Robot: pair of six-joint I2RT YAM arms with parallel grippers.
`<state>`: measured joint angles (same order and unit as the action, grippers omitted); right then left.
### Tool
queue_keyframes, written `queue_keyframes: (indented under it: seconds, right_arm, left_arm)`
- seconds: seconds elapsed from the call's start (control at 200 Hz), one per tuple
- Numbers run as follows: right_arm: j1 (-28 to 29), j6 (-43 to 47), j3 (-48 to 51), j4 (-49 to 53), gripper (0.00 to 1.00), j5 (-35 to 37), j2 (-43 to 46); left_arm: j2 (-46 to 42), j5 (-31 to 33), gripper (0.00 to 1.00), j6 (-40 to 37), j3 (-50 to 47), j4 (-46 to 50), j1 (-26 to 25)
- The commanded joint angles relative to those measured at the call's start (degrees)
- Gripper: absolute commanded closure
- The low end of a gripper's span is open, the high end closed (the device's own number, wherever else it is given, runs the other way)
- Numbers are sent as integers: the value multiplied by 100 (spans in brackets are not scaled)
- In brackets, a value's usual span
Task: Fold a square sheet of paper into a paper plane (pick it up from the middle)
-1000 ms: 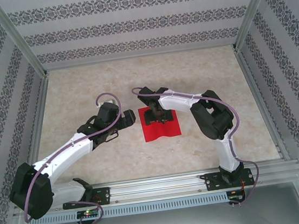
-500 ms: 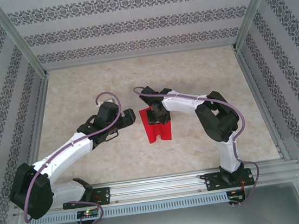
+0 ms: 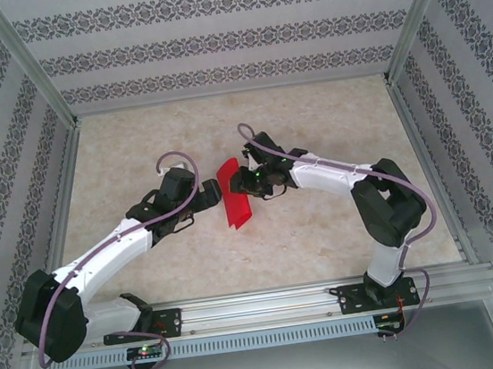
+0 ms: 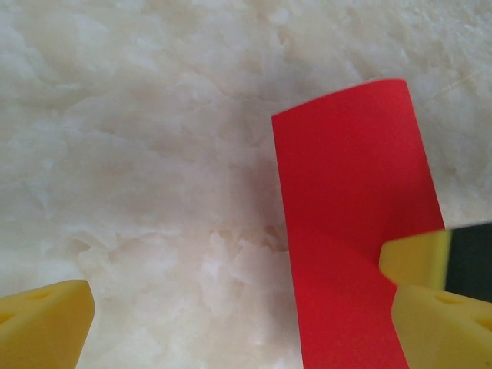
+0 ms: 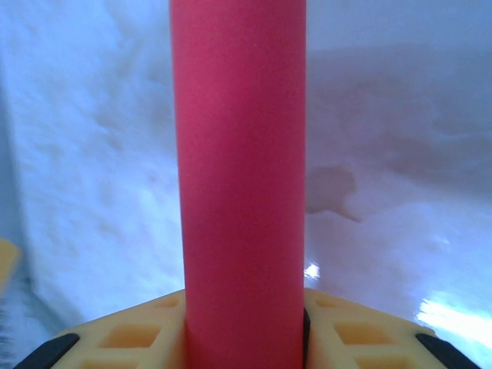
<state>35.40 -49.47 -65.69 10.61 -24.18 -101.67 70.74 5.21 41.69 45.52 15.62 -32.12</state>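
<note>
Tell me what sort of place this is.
Likely a tabletop robot test enclosure, not a home: patterned wall panels in an aluminium frame, marble-look tabletop, left arm and right arm bolted to a rail.

Overhead view looks down; close wrist views share the paper point(image 3: 234, 206).

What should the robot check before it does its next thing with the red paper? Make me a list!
1. Right gripper shut on the square sheet of paper: ok.
2. Left gripper open and ready: ok.
3. Paper centred between the left gripper's fingers: not ok, it hangs off to one side, by one finger.
4. Paper flat: not ok, it bends over into a narrow curl.
5. Grip in the paper's middle: cannot tell.
6. Paper's lower edge clear of the table: cannot tell.
</note>
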Motion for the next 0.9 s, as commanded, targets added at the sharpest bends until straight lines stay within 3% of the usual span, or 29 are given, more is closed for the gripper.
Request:
queue_keyframes:
  seconds: [0.0, 0.08, 0.275, 0.415, 0.594, 0.894]
  right_arm:
    - [-184, -1022, 573, -1788, 62, -748, 30]
    - [-269, -1215, 912, -2124, 60, -718, -106]
    - [-297, -799, 1057, -1651, 52, -528, -230]
    - [-314, -239, 834, -652, 42, -91, -45]
    - [-327, 327, 447, 482, 38, 439, 25]
    - [-509, 627, 478, 688, 26, 206, 322]
  left_arm:
    - [-172, 164, 0, 83, 93, 118, 64]
    - [-170, 104, 0, 85, 64, 66, 61]
    - [-105, -11, 0, 68, 102, 38, 64]
    - [-58, -59, 0, 58, 106, 12, 65]
    - [36, -150, 0, 76, 143, -19, 65]
    - [84, -257, 0, 31, 186, -45, 65]
